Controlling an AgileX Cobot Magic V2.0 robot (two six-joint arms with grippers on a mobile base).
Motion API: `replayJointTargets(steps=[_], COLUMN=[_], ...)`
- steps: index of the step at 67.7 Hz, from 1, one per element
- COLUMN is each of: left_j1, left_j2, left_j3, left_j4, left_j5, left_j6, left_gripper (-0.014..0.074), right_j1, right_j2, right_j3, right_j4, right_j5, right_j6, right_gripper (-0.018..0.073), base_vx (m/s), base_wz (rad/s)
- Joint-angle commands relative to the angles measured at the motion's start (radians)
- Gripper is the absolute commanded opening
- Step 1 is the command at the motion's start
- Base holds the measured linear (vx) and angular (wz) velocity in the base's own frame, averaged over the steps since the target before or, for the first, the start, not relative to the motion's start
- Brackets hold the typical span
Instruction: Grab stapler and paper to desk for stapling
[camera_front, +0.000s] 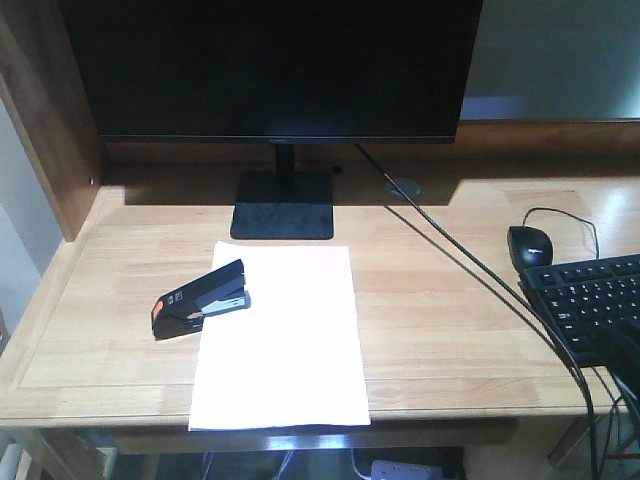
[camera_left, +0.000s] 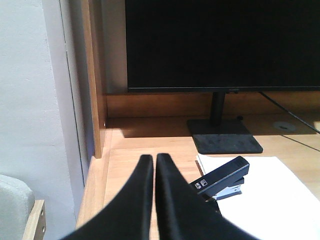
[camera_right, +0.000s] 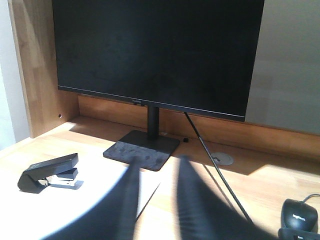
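We see the paper (camera_front: 280, 335) lying flat on the tabletop (camera_front: 450, 320), its long axis running from the front edge back toward the monitor stand (camera_front: 283, 205); its near short edge reaches the tabletop's front edge. The stapler (camera_front: 200, 299) sits on the paper's left long edge, partly on the sheet and partly on bare wood, its long axis slanted, orange-red end toward the front-left, the other end toward the back-right. Left of it, open wood runs to the raised side panel (camera_front: 45, 120) along the left edge. Right of the paper a broad bare stretch extends to a cable (camera_front: 470, 265), the mouse (camera_front: 530, 247) and keyboard (camera_front: 590, 305) at the right edge. The left claw (camera_left: 152, 162) hangs near the left edge, fingers almost together, holding nothing. The right claw (camera_right: 157, 172) hovers over the sheet, fingers apart, empty.
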Motion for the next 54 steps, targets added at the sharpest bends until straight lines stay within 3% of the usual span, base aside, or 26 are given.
replayJointTargets(steps=[1, 37, 42, 54], left_j1=[-0.004, -0.004, -0.004, -0.004], left_j2=[0.015, 0.014, 0.014, 0.014], left_j3=[-0.022, 0.010, 0.053, 0.186], left_j4=[-0.006, -0.005, 0.025, 0.021], left_j5=[-0.067, -0.080, -0.138, -0.333], left_j6=[-0.009, -0.004, 0.032, 0.034], left_gripper=[-0.0006, -0.0006, -0.0006, -0.0006], right_j1=[-0.003, -0.003, -0.003, -0.003], right_j2=[0.006, 0.006, 0.006, 0.006], right_j3=[-0.027, -0.027, -0.027, -0.027], right_j4=[-0.049, -0.049, -0.049, -0.049], right_j5=[0.027, 0.027, 0.027, 0.027], right_j6=[0.001, 0.004, 0.004, 0.004], right_gripper=[-0.0013, -0.0009, -0.0009, -0.0009], base_vx=[0.00, 0.00, 0.00, 0.00], base_wz=[0.00, 0.00, 0.00, 0.00])
